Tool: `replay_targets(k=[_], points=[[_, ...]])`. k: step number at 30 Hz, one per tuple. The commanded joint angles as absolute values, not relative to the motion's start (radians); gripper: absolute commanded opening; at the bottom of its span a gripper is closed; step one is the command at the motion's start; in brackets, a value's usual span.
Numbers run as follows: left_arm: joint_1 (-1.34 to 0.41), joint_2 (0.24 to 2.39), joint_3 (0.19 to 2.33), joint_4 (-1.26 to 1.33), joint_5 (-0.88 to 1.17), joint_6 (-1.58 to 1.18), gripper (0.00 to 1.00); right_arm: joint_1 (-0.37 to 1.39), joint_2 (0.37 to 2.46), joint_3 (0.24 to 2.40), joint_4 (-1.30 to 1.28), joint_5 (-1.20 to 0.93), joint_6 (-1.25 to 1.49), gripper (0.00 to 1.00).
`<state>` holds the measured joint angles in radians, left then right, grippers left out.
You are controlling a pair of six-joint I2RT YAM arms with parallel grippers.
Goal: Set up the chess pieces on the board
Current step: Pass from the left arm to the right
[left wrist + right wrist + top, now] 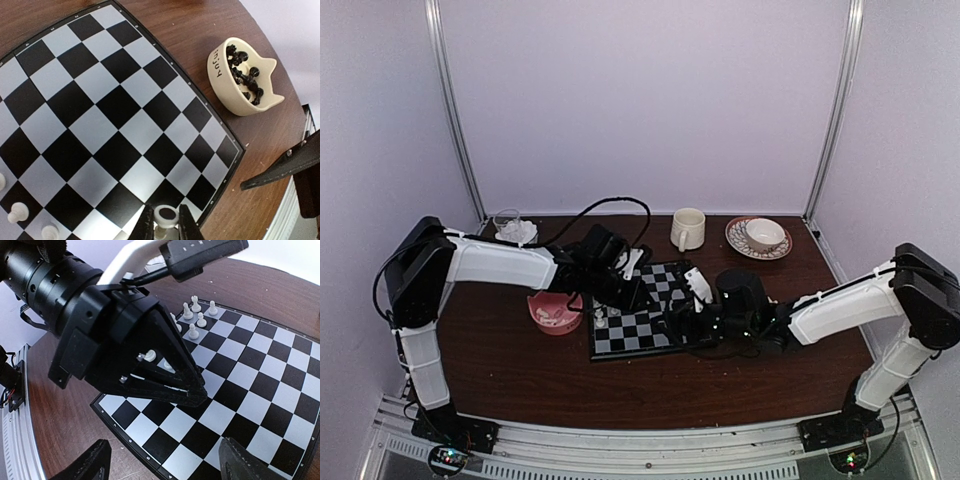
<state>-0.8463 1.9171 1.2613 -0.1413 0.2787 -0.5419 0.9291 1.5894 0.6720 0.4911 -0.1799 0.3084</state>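
The flat square chessboard of black and pale grey checks with a thin black rim lies on the dark brown wooden table, and most of its squares are bare. The left tool is clamped on one small white plastic chess piece. It holds the piece over the middle part of the board. Whether the base already touches a square cannot be told from these views. The right tool hangs low over another part of the board, its fingers well apart with nothing between them.

Little of the task looks done. A small cluster of white plastic pieces stands upright in one corner region of the board (roughly half a dozen, as far as the right wrist view lets one count), and a few of them show at the lower left of the left wrist view. No black piece can be seen on any square. The black plastic pieces lie heaped in a cream ceramic bowl with a shaped rim, just beside the board's edge. A round pink bowl on the other side holds what look like more white pieces.

So by this reckoning the white side is barely begun and the black side has not been started, with the held piece next to be placed
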Motion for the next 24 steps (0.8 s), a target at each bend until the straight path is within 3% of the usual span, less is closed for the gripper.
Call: replay_targets(k=[1, 13, 24], points=[[-0.848, 1.898, 1.272, -0.075, 0.323, -0.710, 0.13, 0.952, 1.565, 0.666, 0.530, -0.095, 0.269, 0.77], [-0.829, 1.810, 1.136, 0.087, 0.338, -0.881, 0.13, 0.962, 1.588, 0.677, 0.535, -0.063, 0.287, 0.70], [-0.829, 1.841, 1.113, 0.193, 0.366, -0.974, 0.13, 0.968, 1.619, 0.703, 0.533, -0.074, 0.304, 0.70]])
